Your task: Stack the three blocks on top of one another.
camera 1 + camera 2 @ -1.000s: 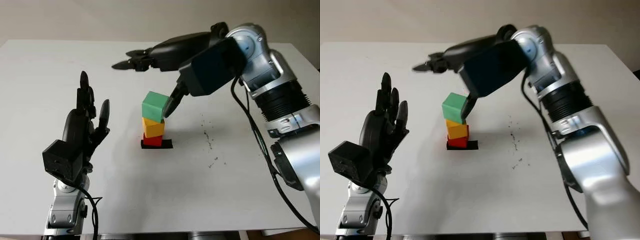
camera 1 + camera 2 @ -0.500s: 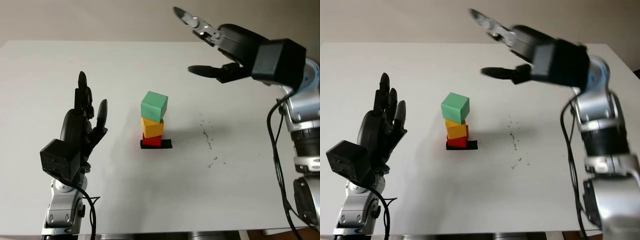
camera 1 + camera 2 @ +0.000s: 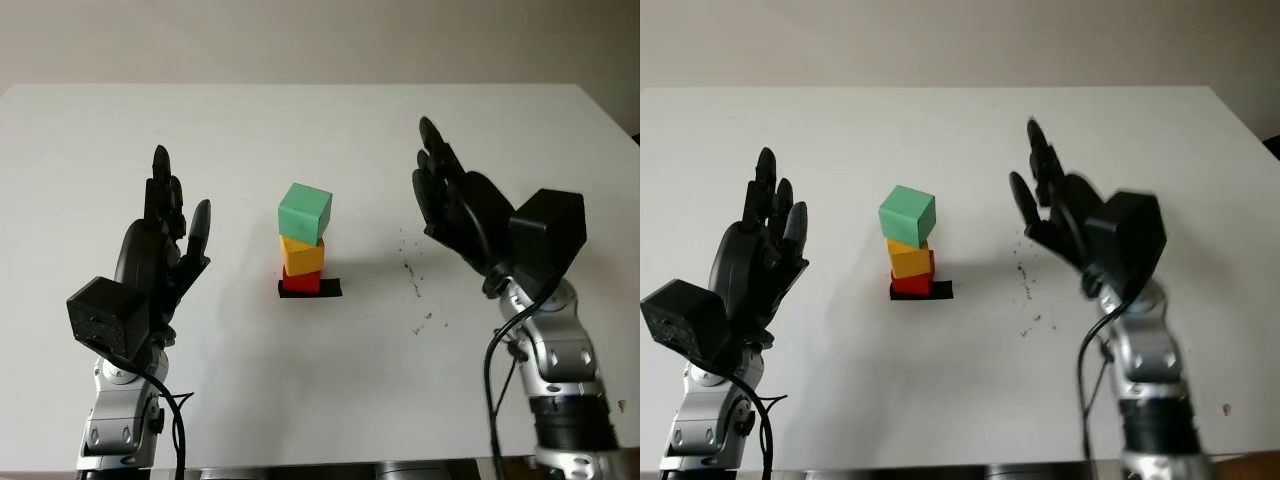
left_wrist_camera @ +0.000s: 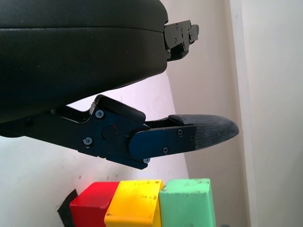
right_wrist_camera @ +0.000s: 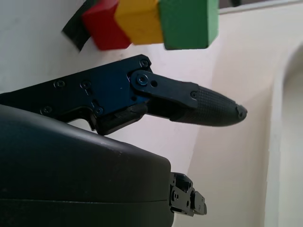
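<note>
A: Starting at nine o'clock, what's there?

B: The left hand, raised above the white table, open and holding nothing, palm turned toward the middle.

A: And in the middle?

B: The stack. The red block sits at the bottom on a black tape mark, the yellow block is on it, and the green block is on top. The green one is twisted a little off the yellow one's edges and overhangs slightly. The stack's long axis runs straight up.

A: Then at three o'clock?

B: The right hand, also open, empty, held up with its palm facing the stack.

A: Which hand is nearer?

B: Neither touches the stack; both stand apart from it, roughly equally far, so I can't pick one. From the left hand the stack lies toward three o'clock, from the right hand toward nine. I'd judge the stacking done; any nudge to square the green block could come from either side.
</note>
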`<state>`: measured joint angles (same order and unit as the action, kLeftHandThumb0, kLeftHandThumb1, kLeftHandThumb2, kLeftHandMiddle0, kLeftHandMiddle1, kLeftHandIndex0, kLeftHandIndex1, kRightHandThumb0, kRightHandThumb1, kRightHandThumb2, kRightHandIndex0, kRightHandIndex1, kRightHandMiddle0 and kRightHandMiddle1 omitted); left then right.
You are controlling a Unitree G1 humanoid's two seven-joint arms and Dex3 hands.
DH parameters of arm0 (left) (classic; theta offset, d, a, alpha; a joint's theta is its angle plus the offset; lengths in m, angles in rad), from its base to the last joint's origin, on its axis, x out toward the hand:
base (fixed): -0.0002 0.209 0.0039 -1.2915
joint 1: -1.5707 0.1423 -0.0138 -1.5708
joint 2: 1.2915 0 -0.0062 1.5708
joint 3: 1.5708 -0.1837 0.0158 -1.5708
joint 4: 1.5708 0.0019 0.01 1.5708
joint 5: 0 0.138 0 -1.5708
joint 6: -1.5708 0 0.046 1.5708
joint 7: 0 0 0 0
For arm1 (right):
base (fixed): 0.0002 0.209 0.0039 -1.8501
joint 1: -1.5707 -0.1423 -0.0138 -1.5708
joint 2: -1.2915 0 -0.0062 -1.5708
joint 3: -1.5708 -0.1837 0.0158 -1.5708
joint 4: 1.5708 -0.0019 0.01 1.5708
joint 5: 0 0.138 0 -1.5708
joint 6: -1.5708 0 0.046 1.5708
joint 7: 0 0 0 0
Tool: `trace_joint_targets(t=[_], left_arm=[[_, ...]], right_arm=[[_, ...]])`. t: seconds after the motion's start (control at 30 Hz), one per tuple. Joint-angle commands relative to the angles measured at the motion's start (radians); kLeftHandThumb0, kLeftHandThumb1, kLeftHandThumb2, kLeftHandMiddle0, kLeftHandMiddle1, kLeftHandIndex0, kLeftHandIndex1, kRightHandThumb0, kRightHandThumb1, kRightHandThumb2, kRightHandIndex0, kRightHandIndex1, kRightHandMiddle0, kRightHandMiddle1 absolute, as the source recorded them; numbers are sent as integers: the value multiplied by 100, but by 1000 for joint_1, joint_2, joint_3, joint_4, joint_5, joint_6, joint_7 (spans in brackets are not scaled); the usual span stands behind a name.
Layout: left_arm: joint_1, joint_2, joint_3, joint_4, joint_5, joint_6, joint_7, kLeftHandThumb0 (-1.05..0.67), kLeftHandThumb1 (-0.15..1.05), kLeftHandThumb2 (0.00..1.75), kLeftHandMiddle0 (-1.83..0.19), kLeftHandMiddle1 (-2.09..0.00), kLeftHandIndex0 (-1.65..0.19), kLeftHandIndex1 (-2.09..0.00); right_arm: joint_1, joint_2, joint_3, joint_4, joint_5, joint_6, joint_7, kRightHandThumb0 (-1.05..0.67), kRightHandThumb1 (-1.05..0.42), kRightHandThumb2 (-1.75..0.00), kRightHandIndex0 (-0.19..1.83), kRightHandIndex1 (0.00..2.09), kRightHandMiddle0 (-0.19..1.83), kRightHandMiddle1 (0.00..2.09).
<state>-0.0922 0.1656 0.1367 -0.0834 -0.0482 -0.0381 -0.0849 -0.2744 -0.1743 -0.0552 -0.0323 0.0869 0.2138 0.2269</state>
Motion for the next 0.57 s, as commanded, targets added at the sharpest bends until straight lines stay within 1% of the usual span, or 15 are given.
trace_joint_targets(t=[0.0, 0.13, 0.33, 0.47, 0.53], left_arm=[[1, 12, 4, -22, -3, 10, -5, -80, 105, 52, 19, -5, 19, -3], [7, 14, 6, -35, -8, 19, -11, -80, 105, 53, 19, -4, 19, -3], [20, 8, 5, -49, -8, 19, -5, -80, 105, 52, 16, -6, 17, -5], [30, 12, -1, -62, 2, 18, -3, -80, 105, 52, 15, -6, 16, -5], [35, 12, -2, -65, 8, 17, -1, -79, 105, 52, 14, -6, 15, -6]], right_arm=[[25, 24, -2, -39, 18, 0, -15, -75, -105, -78, -19, 0, -19, 0], [58, 40, 0, -63, 22, -7, -31, -76, -105, -78, -19, 0, -19, 0], [114, 72, 1, -124, 44, 22, -71, -75, -105, -74, -19, 0, -19, 0], [155, 85, 20, -153, 29, 6, -86, -73, -105, -75, -19, 0, -19, 0], [169, 88, 29, -157, 20, -7, -92, -74, -105, -74, -19, 0, -19, 0]])
